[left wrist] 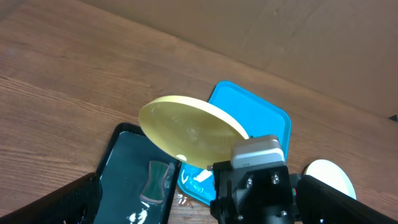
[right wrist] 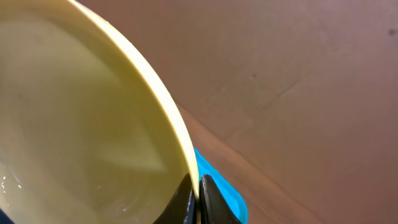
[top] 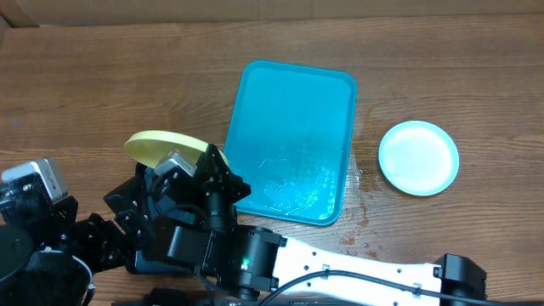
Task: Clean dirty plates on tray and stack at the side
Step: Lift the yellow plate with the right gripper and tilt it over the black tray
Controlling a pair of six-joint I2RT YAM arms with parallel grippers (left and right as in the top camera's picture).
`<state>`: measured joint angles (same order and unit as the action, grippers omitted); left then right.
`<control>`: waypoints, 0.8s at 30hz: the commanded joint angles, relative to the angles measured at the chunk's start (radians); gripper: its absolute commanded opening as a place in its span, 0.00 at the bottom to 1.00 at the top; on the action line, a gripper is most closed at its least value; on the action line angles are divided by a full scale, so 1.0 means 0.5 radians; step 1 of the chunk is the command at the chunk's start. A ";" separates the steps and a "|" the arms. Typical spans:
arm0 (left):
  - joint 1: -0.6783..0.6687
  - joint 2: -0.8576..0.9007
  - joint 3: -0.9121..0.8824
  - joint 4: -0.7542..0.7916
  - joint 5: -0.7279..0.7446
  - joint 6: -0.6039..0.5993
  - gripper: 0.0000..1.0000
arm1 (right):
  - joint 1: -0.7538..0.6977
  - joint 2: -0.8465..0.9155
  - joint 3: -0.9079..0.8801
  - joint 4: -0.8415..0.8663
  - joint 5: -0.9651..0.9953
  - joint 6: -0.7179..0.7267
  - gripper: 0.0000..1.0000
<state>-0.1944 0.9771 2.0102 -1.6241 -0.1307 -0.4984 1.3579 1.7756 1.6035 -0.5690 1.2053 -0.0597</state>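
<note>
My right gripper (right wrist: pixel 198 200) is shut on the rim of a yellow-green plate (right wrist: pixel 87 124) and holds it tilted in the air left of the turquoise tray (top: pixel 293 85). The plate also shows in the overhead view (top: pixel 161 146) and the left wrist view (left wrist: pixel 186 127), above a black tray. The turquoise tray holds no plates and has wet patches. A light blue rimmed plate (top: pixel 418 157) lies on the table to the tray's right. My left gripper (left wrist: pixel 193 208) is open and empty, high above the table. A third plate is not in view.
A small black tray (left wrist: pixel 118 155) with a dark sponge (left wrist: pixel 155 180) lies left of the turquoise tray, under the held plate. Water drops wet the wood near the turquoise tray's front corner (top: pixel 361 183). Both arms crowd the front left of the table.
</note>
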 commanded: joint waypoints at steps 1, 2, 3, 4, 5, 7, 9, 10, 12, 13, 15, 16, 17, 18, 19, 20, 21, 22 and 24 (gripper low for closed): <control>0.012 0.007 0.013 0.002 0.018 0.009 1.00 | 0.021 -0.084 0.057 0.014 0.092 -0.003 0.04; 0.012 0.007 0.013 0.002 0.018 0.009 1.00 | 0.021 -0.084 0.057 0.014 0.102 -0.003 0.04; 0.012 0.007 0.013 0.003 0.018 0.009 1.00 | 0.021 -0.084 0.057 0.014 0.102 -0.003 0.04; 0.012 0.007 0.013 0.002 0.018 0.009 1.00 | 0.021 -0.085 0.057 0.014 0.101 -0.002 0.04; 0.012 0.007 0.013 0.002 0.018 0.009 1.00 | 0.021 -0.084 0.057 0.014 0.101 -0.002 0.04; 0.012 0.007 0.013 0.002 0.018 0.009 1.00 | 0.021 -0.084 0.057 0.014 0.101 -0.002 0.04; 0.012 0.007 0.013 0.002 0.018 0.009 1.00 | 0.021 -0.084 0.057 0.014 0.101 -0.002 0.04; 0.012 0.007 0.013 0.002 0.018 0.009 1.00 | 0.020 -0.084 0.057 0.014 0.101 -0.002 0.04; 0.012 0.007 0.013 0.002 0.018 0.009 1.00 | 0.020 -0.084 0.057 0.014 0.101 -0.002 0.04; 0.012 0.007 0.013 0.002 0.018 0.009 1.00 | 0.020 -0.084 0.057 0.014 0.101 -0.002 0.04; 0.012 0.007 0.013 0.002 0.018 0.009 1.00 | 0.019 -0.084 0.057 0.014 0.101 0.005 0.04; 0.012 0.007 0.013 0.002 0.018 0.009 1.00 | 0.014 -0.084 0.057 0.015 0.101 0.009 0.04; 0.012 0.007 0.013 0.003 0.018 0.009 1.00 | 0.008 -0.084 0.057 0.015 0.100 0.016 0.04; 0.012 0.007 0.013 0.002 0.018 0.009 1.00 | 0.001 -0.084 0.057 0.015 0.100 0.021 0.04; 0.012 0.007 0.013 0.002 0.018 0.009 1.00 | -0.008 -0.084 0.057 0.015 0.101 0.021 0.04; 0.012 0.007 0.013 0.002 0.018 0.009 1.00 | -0.017 -0.084 0.057 0.014 0.101 0.021 0.04; 0.012 0.007 0.013 0.002 0.018 0.009 1.00 | -0.020 -0.084 0.057 0.015 0.096 0.022 0.04; 0.012 0.007 0.013 0.002 0.018 0.009 1.00 | -0.020 -0.084 0.056 0.014 0.072 0.022 0.04; 0.012 0.007 0.013 0.002 0.018 0.009 1.00 | -0.020 -0.084 0.056 0.011 -0.040 0.022 0.04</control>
<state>-0.1944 0.9771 2.0102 -1.6245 -0.1307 -0.4984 1.3560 1.7756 1.6035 -0.5690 1.2285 -0.0597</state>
